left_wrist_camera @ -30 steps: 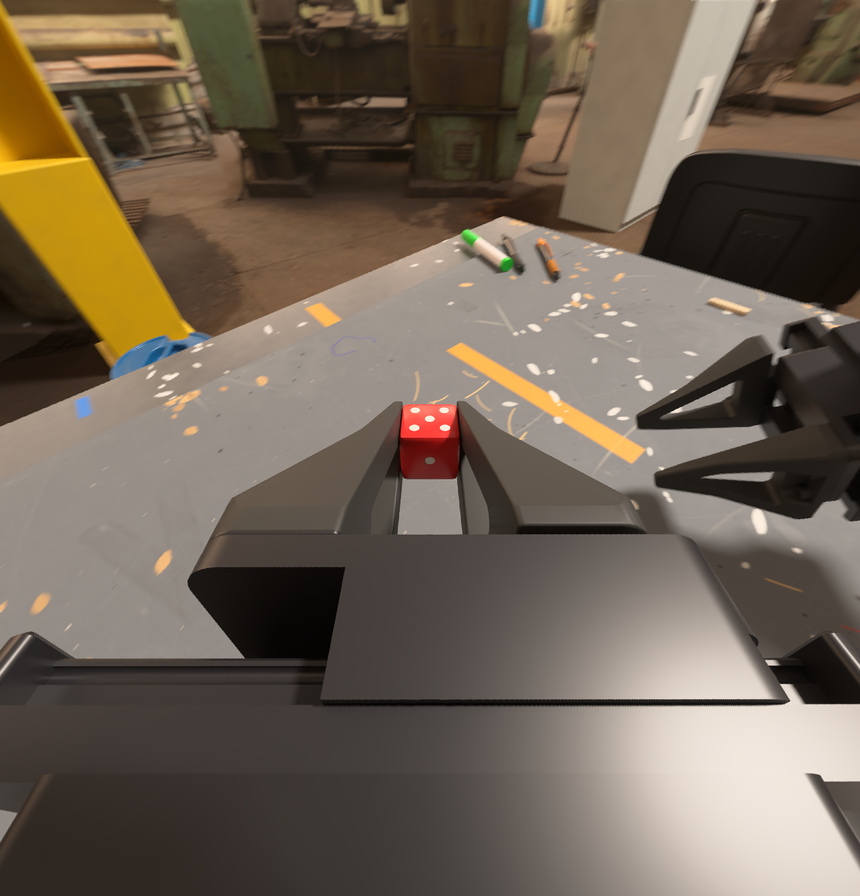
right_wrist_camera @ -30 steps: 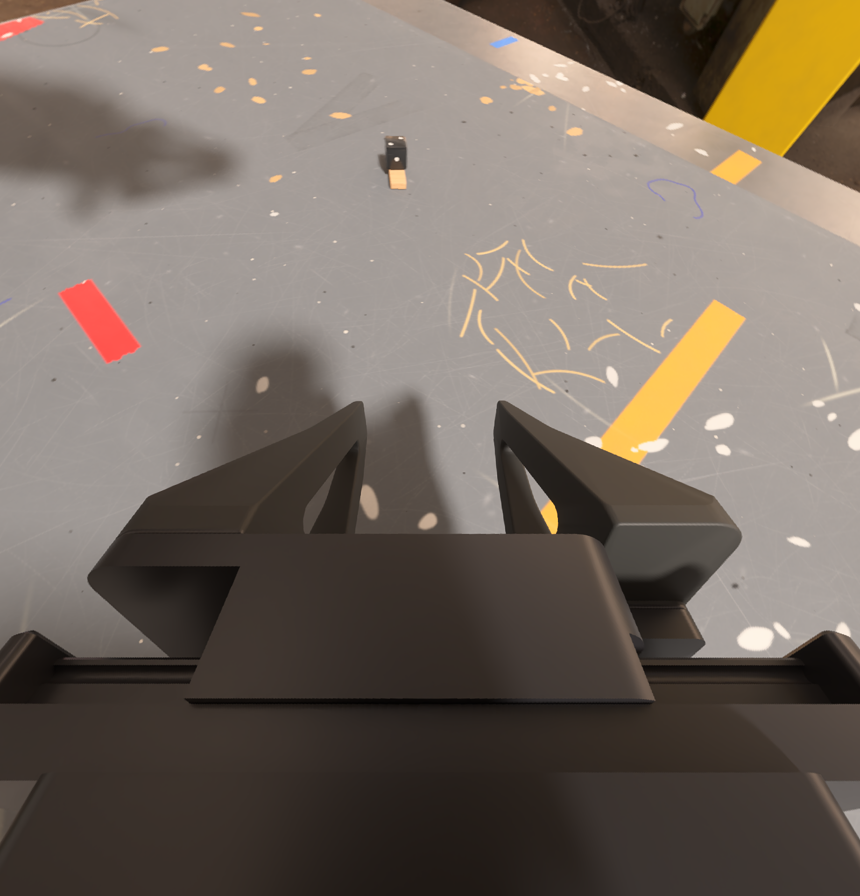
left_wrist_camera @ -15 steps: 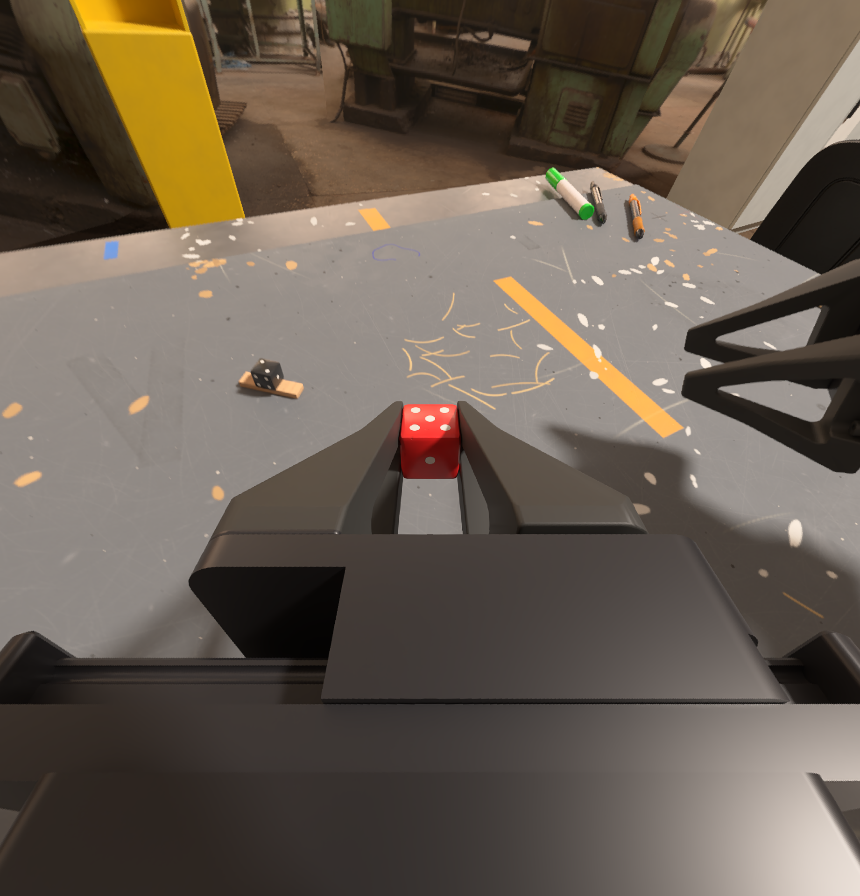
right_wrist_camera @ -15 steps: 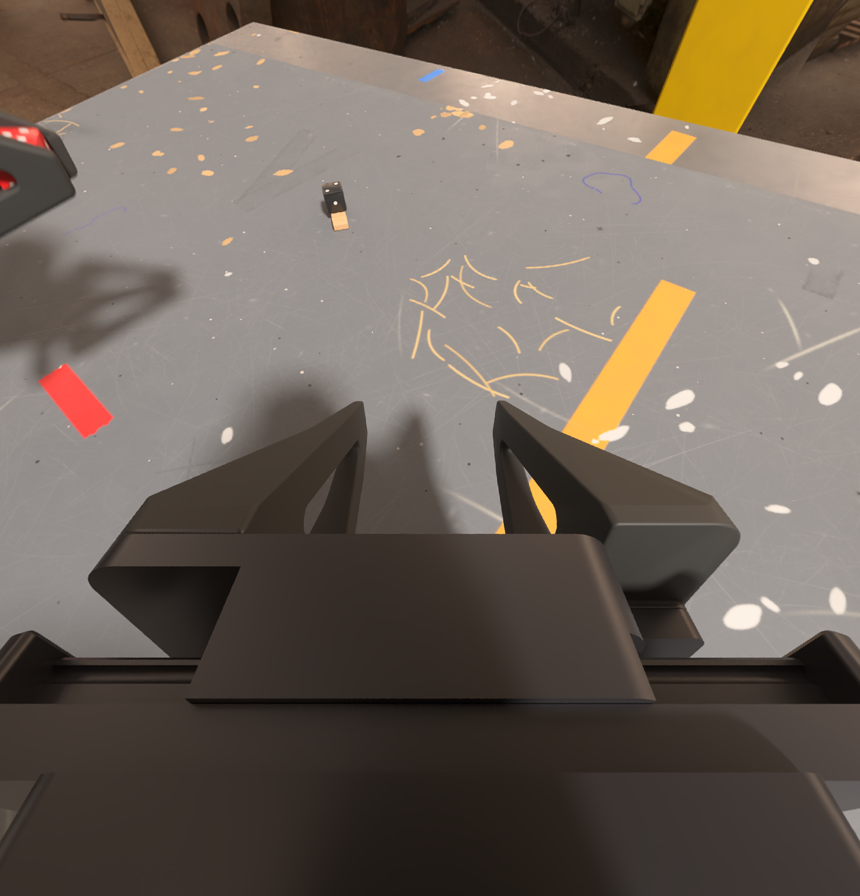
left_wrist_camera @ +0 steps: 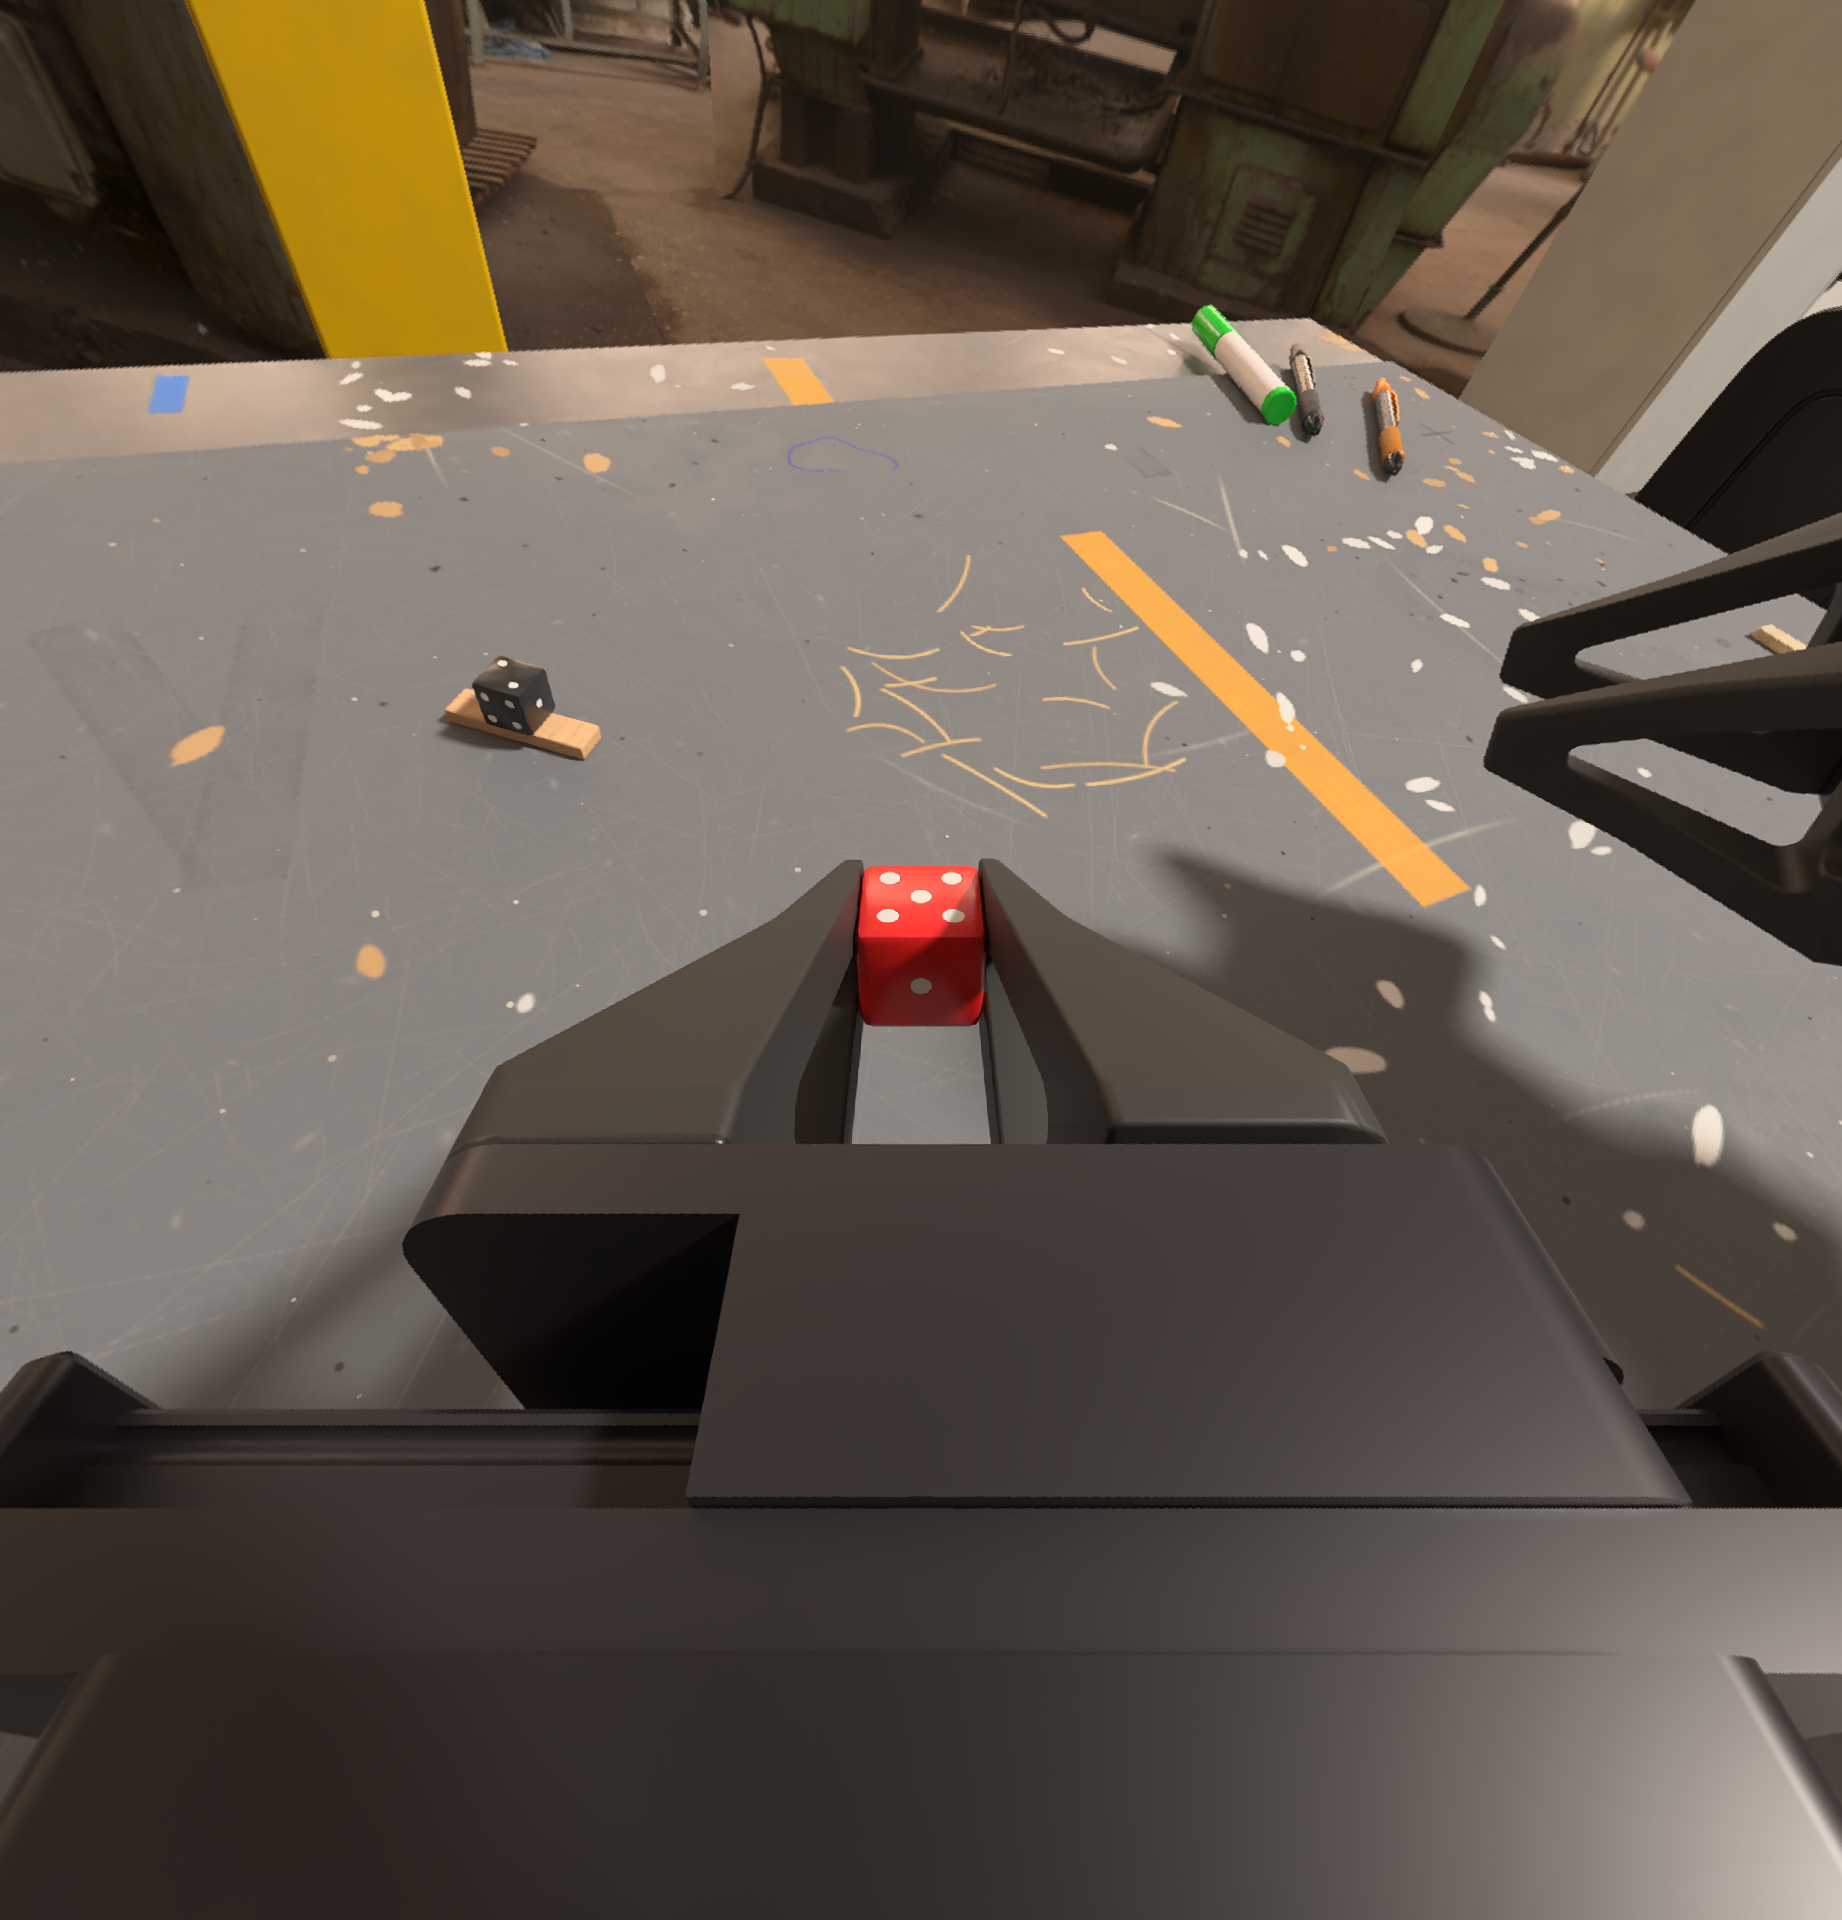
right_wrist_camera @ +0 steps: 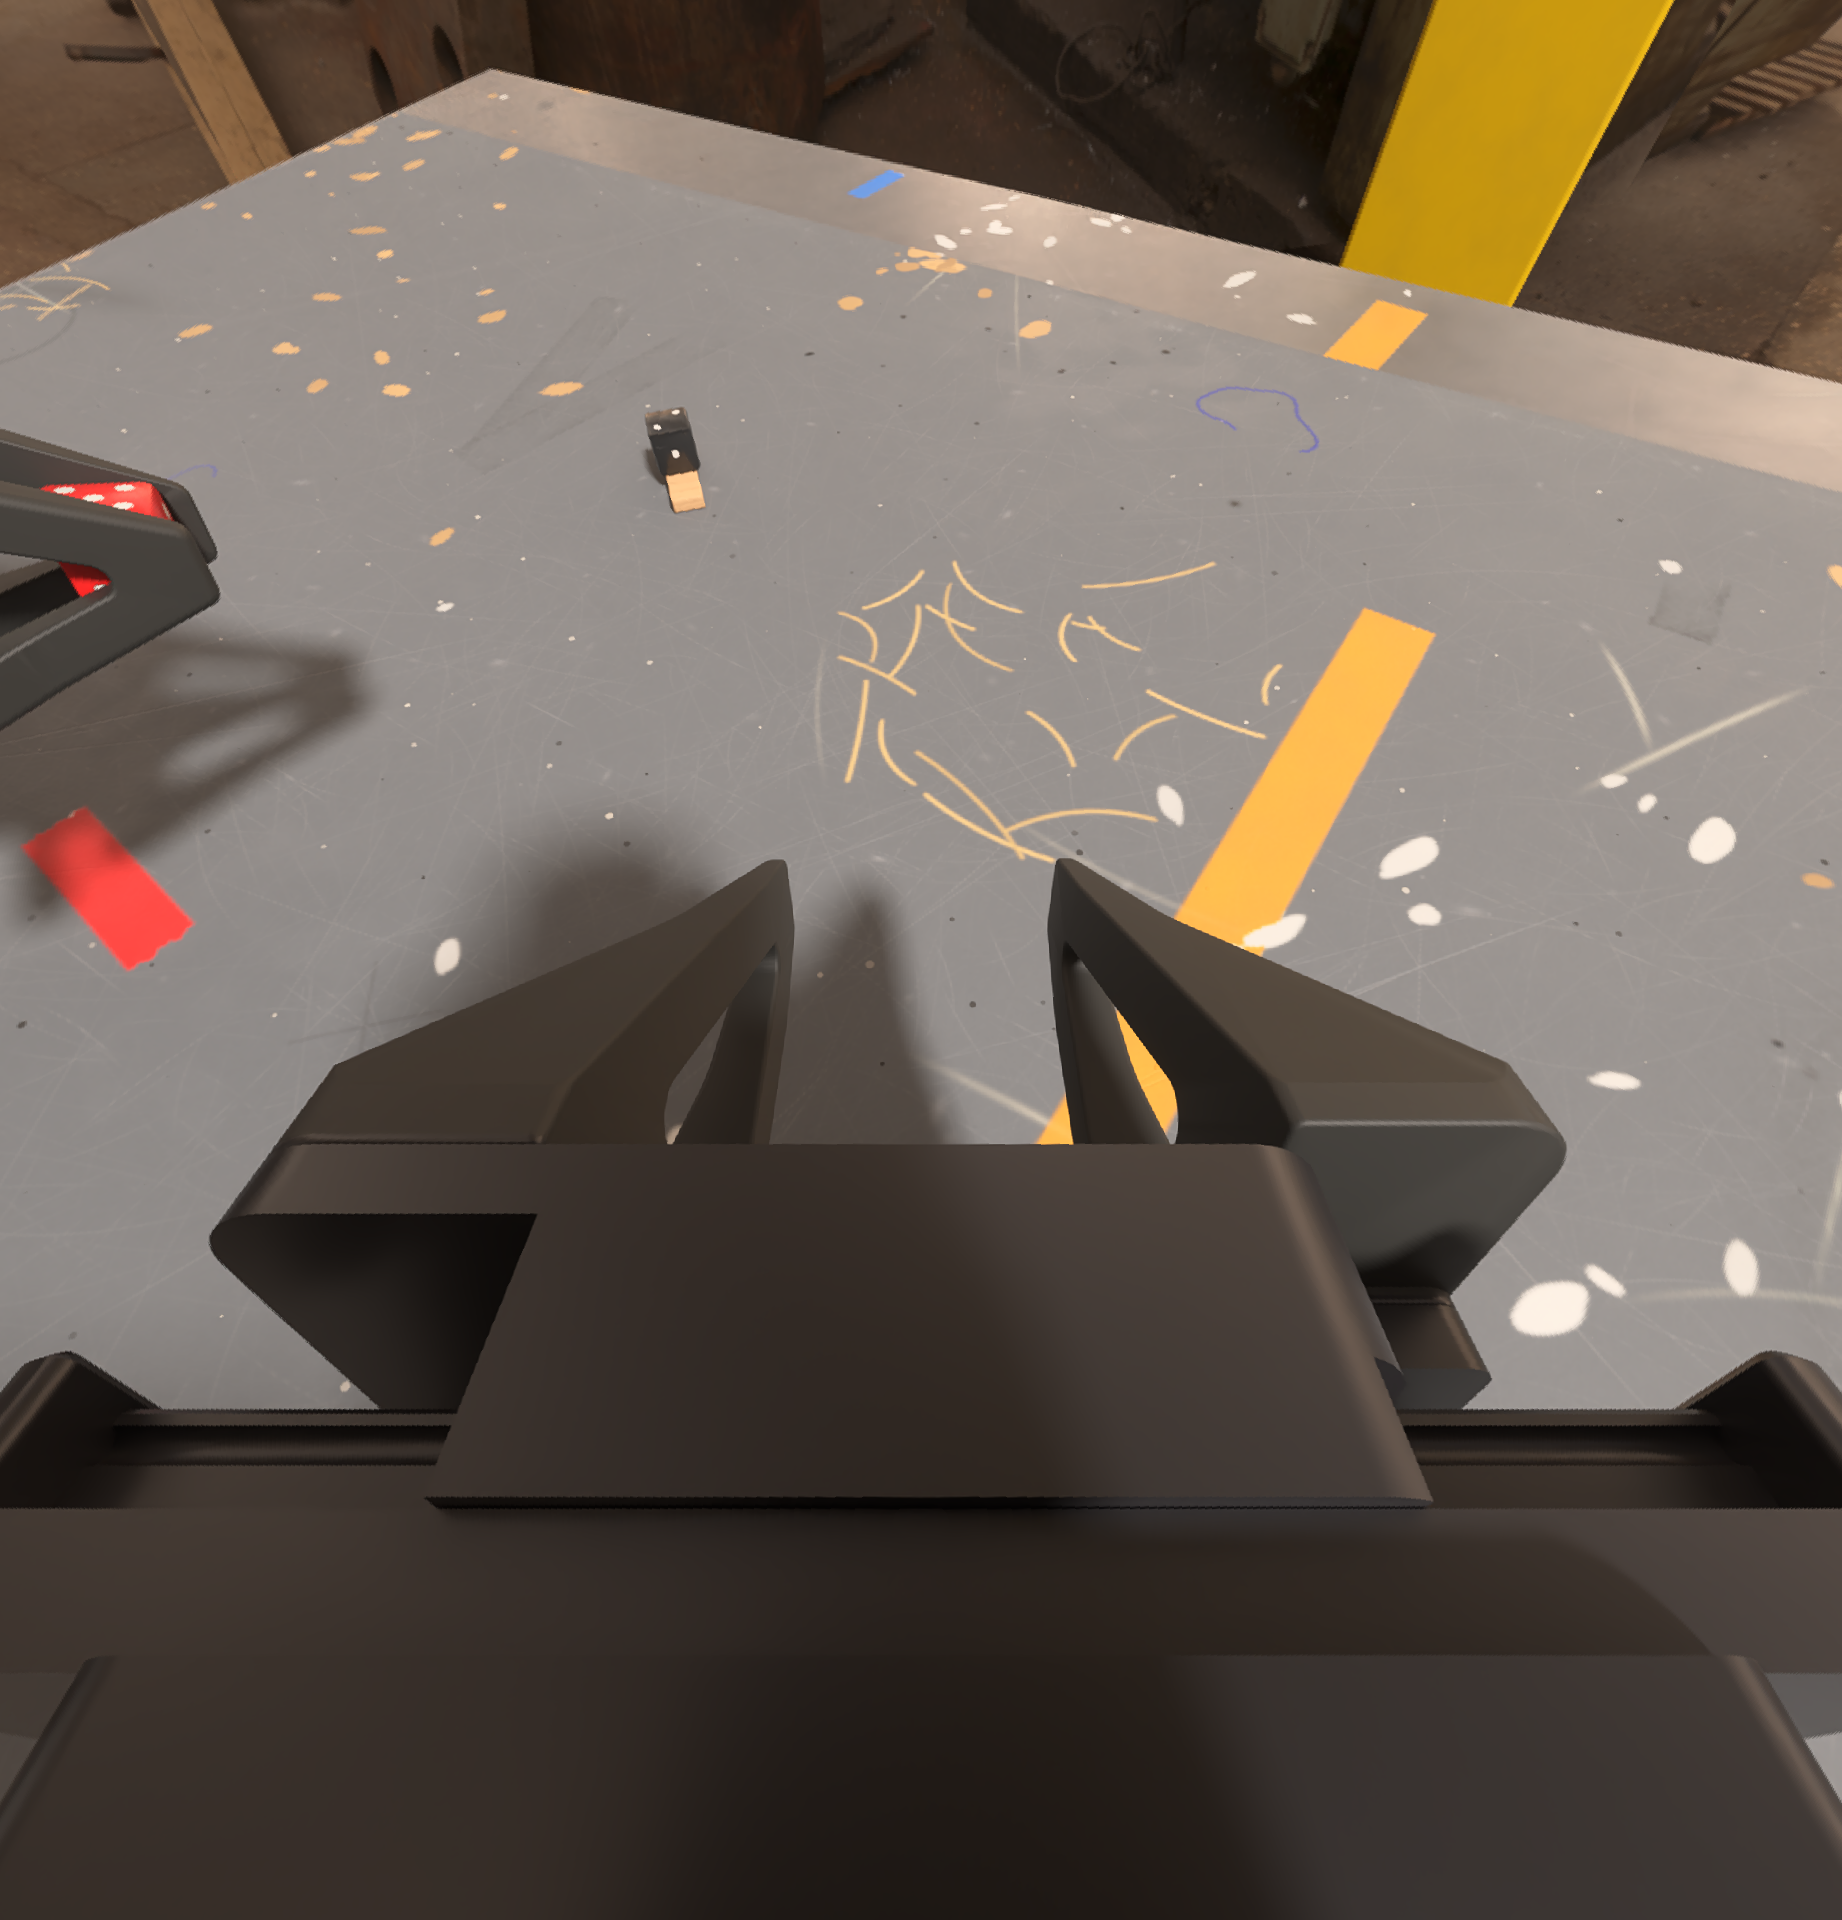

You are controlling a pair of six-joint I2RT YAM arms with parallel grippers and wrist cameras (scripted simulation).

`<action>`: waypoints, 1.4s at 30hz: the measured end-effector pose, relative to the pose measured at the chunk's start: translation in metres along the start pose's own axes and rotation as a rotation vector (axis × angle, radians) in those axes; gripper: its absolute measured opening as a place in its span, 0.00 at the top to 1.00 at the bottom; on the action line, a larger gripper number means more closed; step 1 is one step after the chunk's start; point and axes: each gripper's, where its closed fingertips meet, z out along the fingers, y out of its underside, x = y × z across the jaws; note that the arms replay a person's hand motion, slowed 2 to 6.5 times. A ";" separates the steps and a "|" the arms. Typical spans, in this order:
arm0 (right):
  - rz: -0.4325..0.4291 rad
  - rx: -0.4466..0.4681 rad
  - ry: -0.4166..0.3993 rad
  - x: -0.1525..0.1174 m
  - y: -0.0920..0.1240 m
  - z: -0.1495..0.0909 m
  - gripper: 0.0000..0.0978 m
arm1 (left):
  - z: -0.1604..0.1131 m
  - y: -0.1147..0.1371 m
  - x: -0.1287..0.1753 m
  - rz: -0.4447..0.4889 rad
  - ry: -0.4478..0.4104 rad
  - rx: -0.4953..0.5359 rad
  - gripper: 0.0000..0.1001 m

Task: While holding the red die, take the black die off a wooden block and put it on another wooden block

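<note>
Left wrist view: left gripper (left_wrist_camera: 919, 940) clamped on red die (left_wrist_camera: 919, 935) at centre, black die (left_wrist_camera: 514, 694) on its wooden block (left_wrist_camera: 522, 729) left of centre on the tabletop (left_wrist_camera: 273, 935); right wrist view: right gripper (right_wrist_camera: 919, 997) parted wide, empty, transfer judged unstarted.

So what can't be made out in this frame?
- Second wooden block: left wrist view, only a sliver shows behind the right gripper; absent from the right wrist view.
- Red die: right wrist view, mostly covered by the left gripper.
- Black die pips: too small there.
</note>
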 end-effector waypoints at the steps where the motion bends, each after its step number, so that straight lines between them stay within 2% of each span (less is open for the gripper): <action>1: -0.002 -0.002 0.003 0.000 0.001 0.000 0.58 | 0.000 0.001 0.000 -0.002 0.002 -0.003 0.82; 28: 0.003 -0.040 -0.014 -0.003 0.014 0.004 0.65 | 0.005 0.006 0.007 0.038 0.025 -0.036 0.82; 36: -0.004 -0.040 -0.021 -0.005 0.014 0.004 0.67 | 0.010 0.013 0.012 0.046 0.069 -0.090 0.82; 42: 0.000 -0.041 -0.036 -0.006 0.014 0.004 0.68 | 0.017 0.019 0.011 0.100 0.091 -0.157 0.82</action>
